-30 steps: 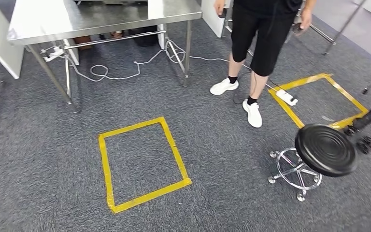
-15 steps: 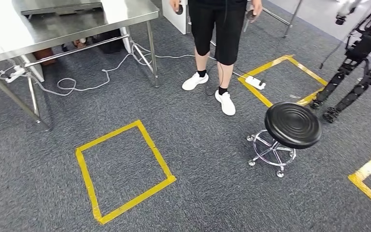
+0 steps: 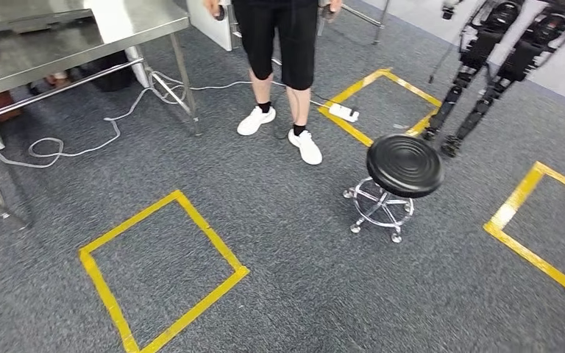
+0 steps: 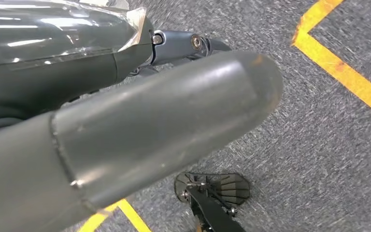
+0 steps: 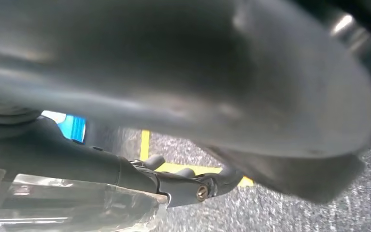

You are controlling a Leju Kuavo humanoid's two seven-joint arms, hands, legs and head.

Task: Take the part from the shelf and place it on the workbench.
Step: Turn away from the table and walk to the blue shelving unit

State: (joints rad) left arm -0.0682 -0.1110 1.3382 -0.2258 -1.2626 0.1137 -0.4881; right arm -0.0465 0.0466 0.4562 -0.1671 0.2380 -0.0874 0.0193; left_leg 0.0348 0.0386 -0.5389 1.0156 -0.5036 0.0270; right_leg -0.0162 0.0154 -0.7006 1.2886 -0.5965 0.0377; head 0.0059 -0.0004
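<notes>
The steel workbench (image 3: 59,37) stands at the far left of the head view, its legs on grey carpet. My left hand (image 4: 149,125) hangs over the carpet, its thick grey thumb stretched out beside the dark fingers (image 4: 183,43), with nothing between them. My right hand (image 5: 198,96) hangs likewise. Carpet and yellow tape show through the gap between its thumb and its dark fingers (image 5: 183,186), and nothing is in its grasp.
A person (image 3: 279,44) in black shorts and white shoes stands by the table's corner. A black round stool (image 3: 403,165) on casters is right of centre. Another robot's legs (image 3: 478,81) stand at the far right. Yellow tape squares (image 3: 162,272) mark the floor; cables (image 3: 81,143) trail under the table.
The camera has swung to the right: table, person and stool have slid leftward in the picture, and the other robot's legs and a further tape square have come in at the right.
</notes>
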